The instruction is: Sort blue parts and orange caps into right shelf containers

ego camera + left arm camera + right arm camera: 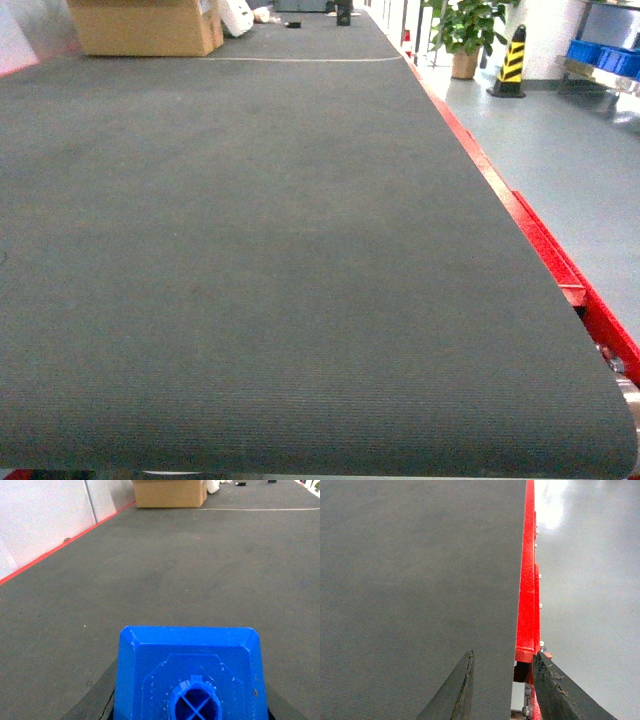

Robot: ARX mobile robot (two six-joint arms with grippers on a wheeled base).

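Grey belt; seemingly gripped studded blue part.

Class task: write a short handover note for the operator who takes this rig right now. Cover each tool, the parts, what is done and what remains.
Left tool: shut on a blue part, held above the dark belt.
Right tool: open and empty, over the belt's red side rail.
No orange caps show in any view. Blue bins on a shelf sit far off at the head view's upper right; their contents cannot be seen.
Done: one blue part picked up.
Left: carry it to a bin, then find the caps and any other parts.
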